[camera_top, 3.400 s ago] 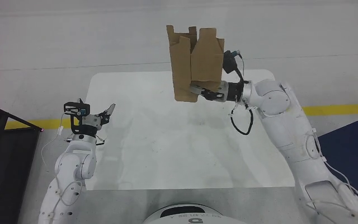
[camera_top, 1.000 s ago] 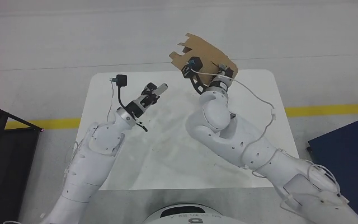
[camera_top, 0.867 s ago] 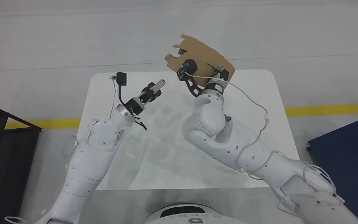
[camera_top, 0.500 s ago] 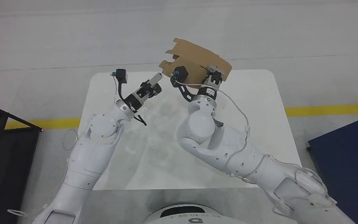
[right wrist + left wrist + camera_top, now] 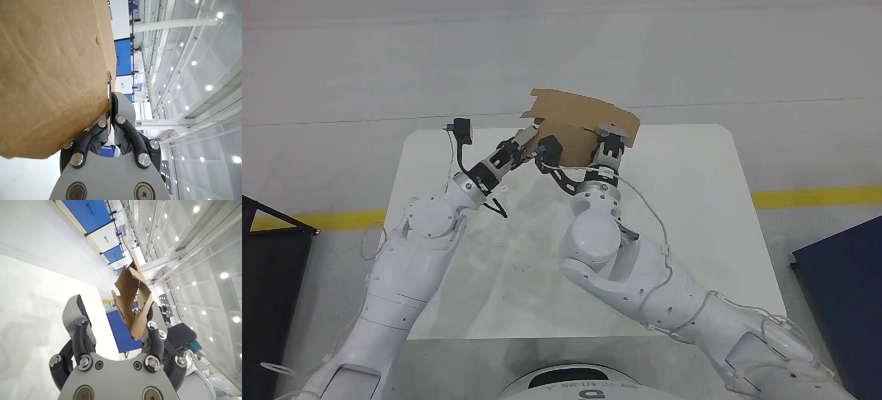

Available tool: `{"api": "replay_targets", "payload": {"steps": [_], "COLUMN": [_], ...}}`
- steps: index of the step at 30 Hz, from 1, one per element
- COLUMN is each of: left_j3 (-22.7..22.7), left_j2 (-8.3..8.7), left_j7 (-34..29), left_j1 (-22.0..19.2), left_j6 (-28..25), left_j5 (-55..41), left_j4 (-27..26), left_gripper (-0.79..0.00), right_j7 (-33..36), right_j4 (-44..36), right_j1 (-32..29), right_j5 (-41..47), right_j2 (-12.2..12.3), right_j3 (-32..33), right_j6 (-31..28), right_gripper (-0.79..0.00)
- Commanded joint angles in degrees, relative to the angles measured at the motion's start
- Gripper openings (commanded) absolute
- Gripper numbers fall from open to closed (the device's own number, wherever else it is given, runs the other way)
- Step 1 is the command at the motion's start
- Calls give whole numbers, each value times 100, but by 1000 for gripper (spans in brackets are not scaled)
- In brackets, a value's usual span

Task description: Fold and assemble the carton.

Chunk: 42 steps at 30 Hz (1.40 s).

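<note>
Glossy white shells on left arm (image 5: 407, 250) and right arm (image 5: 642, 285), grey plates on left gripper (image 5: 116, 304) and right gripper (image 5: 110, 103), black linkages (image 5: 130, 136), silver screws (image 5: 143, 158), ribbed black pads (image 5: 82, 306), black wrist camera box (image 5: 181, 334), teal connector (image 5: 195, 346), thin white cable (image 5: 647, 215)

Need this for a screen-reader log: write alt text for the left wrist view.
The left gripper is open, with the partly folded brown carton between its fingers, close against one. A white table lies beyond.

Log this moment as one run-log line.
carton: partly opened, held over far edge of table | right gripper: shut on carton | left gripper: open, carton corner between its jaws
</note>
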Motion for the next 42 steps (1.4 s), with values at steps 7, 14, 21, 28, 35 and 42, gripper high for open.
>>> {"api": "replay_targets", "payload": {"steps": [7, 14, 21, 28, 35, 42], "left_j3": [65, 25, -8, -121, -481, -1003], "left_j2": [-33, -40, -41, -24, 43, 119], "left_j7": [-42, -55, -81, -46, -69, -25], "left_j1": [-115, -113, -102, -21, 249, 293], "left_j6": [-53, -119, -175, -323, -601, -613], "left_j5": [-12, -10, 40, 156, 154, 64], "left_j4": [158, 182, 167, 57, -143, 39], "left_gripper": [-413, -739, -785, -785, -785, -785], "right_j7": [-152, -203, -319, -532, -1041, -1499], "right_j4": [93, 176, 125, 20, -257, -632], "right_j1": [-117, -220, -351, -483, -608, -892], "right_j5": [-173, -266, -350, -411, 378, 1030], "right_j2": [-171, -296, -396, -504, -601, -590], "right_j3": [61, 240, 399, 508, 1055, 1760], "right_j6": [-221, -334, -393, -307, 54, 46], "right_gripper": [-785, -785, -520, 0, 0, 0]}}
